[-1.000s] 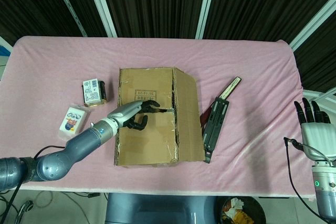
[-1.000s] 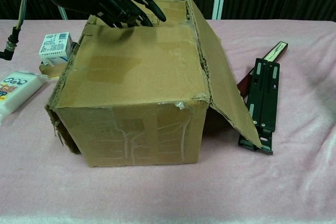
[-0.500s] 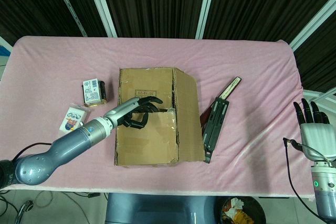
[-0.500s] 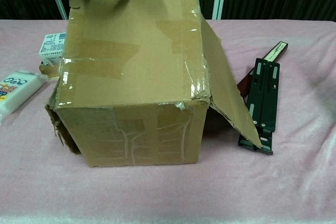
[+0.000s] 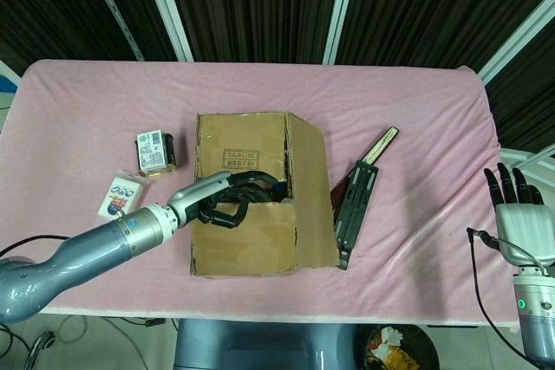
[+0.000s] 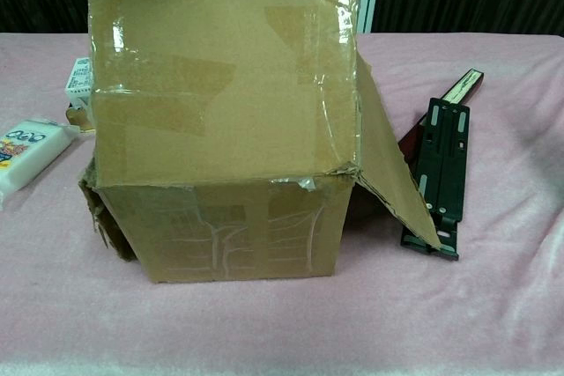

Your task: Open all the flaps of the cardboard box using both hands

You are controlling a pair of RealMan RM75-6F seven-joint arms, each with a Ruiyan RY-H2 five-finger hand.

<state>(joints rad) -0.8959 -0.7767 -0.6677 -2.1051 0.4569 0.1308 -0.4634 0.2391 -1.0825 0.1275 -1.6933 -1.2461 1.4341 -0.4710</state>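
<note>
Cardboard box mid-desk on pink cloth, seen from above and from the chest view; near flap raised almost upright, facing the chest camera, strips of clear tape across it; right-side flap folded out and sloping down toward the desk; far flap lying flat, printed label on it. Left hand at the raised flap's top edge, dark fingers curled over that edge and gripping it, arm reaching in from the lower left. Right hand well apart at the far right edge, upright, fingers straight and slightly spread, holding nothing. Black folded bracket just beside the sloping flap; small carton and white packet left of the box.
</note>
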